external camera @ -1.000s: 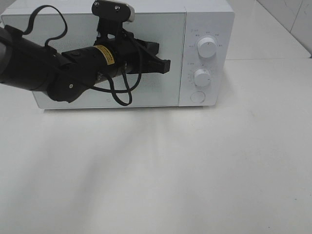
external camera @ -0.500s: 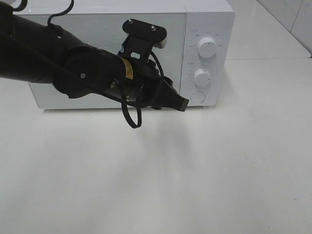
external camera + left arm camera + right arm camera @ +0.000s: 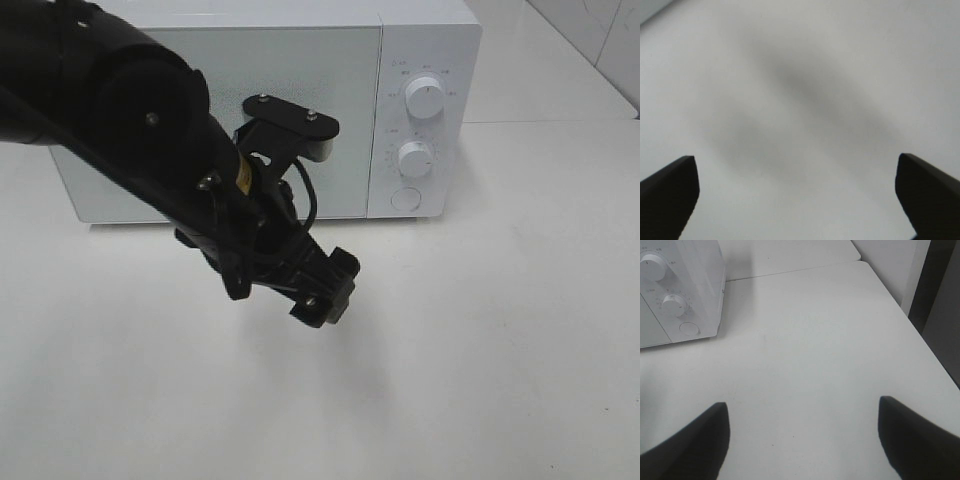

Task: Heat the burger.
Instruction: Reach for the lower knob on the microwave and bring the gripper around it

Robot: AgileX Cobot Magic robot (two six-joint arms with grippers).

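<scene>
The burger is in none of the views, so which way it lies from either hand cannot be told, nor can its long axis; the likeliest guess is that it sits inside the microwave (image 3: 350, 60), whose door (image 3: 300, 120) is shut and shows nothing through its pale front. What the coming move turns on, then, is the microwave's controls: the two knobs (image 3: 426, 98) and the round button (image 3: 404, 198) on the panel at its right end. The left gripper (image 3: 335, 285) hangs in front of the door, low over the table (image 3: 480, 350) and tilted down toward it, with its jaws spread wide and nothing between them. From it the panel lies farther back and off to the right. The high view alone shows this arm's place against the microwave. Its own wrist view shows only the left gripper (image 3: 800, 200), bare table with soft shadow and a sliver of the microwave's edge in the top left corner, which confirms that it holds nothing. The right gripper (image 3: 800, 440) is outside the high view; its wrist view shows it wide open too and empty, above the table to the right of the microwave (image 3: 680, 290), with the knobs and button in sight but well apart from it. Of the two, the left gripper looks nearer to the door, though how far the right one stands from the panel cannot be judged
</scene>
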